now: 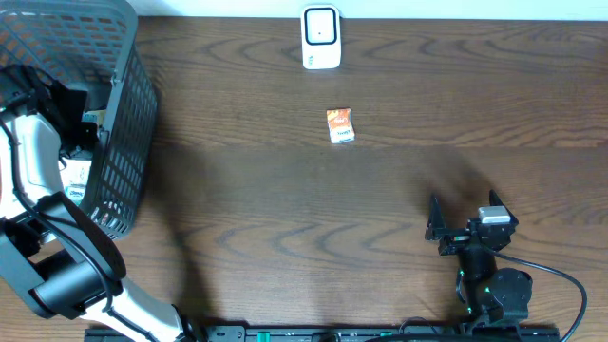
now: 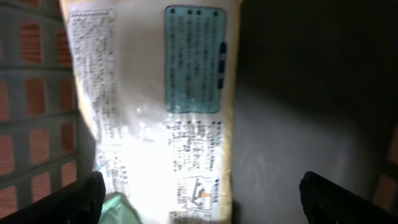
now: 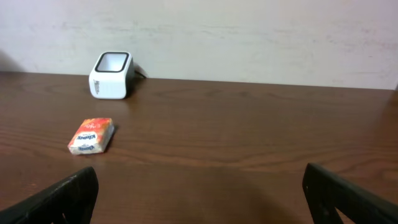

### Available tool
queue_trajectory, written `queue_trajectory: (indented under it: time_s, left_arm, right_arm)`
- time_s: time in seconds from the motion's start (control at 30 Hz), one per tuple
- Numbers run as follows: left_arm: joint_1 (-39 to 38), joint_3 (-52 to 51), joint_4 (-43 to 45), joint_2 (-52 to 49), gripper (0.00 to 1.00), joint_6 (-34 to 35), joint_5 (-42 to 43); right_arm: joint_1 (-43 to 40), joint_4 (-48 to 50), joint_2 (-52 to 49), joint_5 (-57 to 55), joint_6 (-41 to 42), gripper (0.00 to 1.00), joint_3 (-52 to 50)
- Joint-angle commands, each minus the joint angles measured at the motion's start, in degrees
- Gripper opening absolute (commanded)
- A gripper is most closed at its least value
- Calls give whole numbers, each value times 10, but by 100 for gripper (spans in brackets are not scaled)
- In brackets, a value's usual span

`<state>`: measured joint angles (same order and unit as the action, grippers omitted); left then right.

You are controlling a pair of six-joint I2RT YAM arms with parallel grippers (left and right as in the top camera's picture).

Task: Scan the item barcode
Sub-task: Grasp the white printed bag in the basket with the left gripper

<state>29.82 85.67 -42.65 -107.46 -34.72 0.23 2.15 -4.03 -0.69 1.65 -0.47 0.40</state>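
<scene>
My left gripper (image 2: 202, 196) reaches down into the grey basket (image 1: 123, 161) at the table's left edge. It is open, with its black fingertips (image 2: 84, 198) wide apart and nothing between them. Just under it lies a white packet (image 2: 155, 106) with fine print and a teal panel; whether the fingers touch it I cannot tell. The white barcode scanner (image 1: 321, 38) (image 3: 112, 75) stands at the far middle of the table. A small orange packet (image 1: 340, 125) (image 3: 91, 135) lies in front of it. My right gripper (image 1: 439, 226) (image 3: 202, 193) is open and empty, low over the near right of the table.
The basket's mesh wall (image 2: 37, 124) rises close on the right of the left gripper, and a pale green thing (image 2: 118, 210) shows beside the white packet. A light wall (image 3: 249, 37) stands behind the table's far edge.
</scene>
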Motion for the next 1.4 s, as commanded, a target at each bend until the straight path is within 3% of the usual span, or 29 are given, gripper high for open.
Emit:
queue_trajectory:
  time_s: [0.0,0.43,0.8,1.07,1.13,1.2,1.3,1.37]
  left_arm:
    - [2,-5,6,0,98,-11,-22]
    - [0,-5,30,-76,98,-67,-29]
    - [-6,-5,112,-86,98,-68,-93]
    - [-6,-5,108,-127,100,-68,-100]
    - [-6,-5,109,-141,94,-68,-112]
    - [-6,-5,109,-148,82,-66,-114]
    - [-7,-5,114,-145,76,-52,-113]
    - [-7,-5,118,-141,64,-31,-113]
  right_arm:
    - [-2,-3,3,0,0,99,-1]
    - [-2,-3,3,0,0,99,-1]
    - [-2,-3,3,0,0,99,-1]
    - [-2,-3,3,0,0,99,-1]
    - [-2,-3,3,0,0,99,-1]
    - [-2,-3,3,0,0,99,-1]
    - [-2,-3,3,0,0,99,-1]
    - [-2,-3,3,0,0,99,-1]
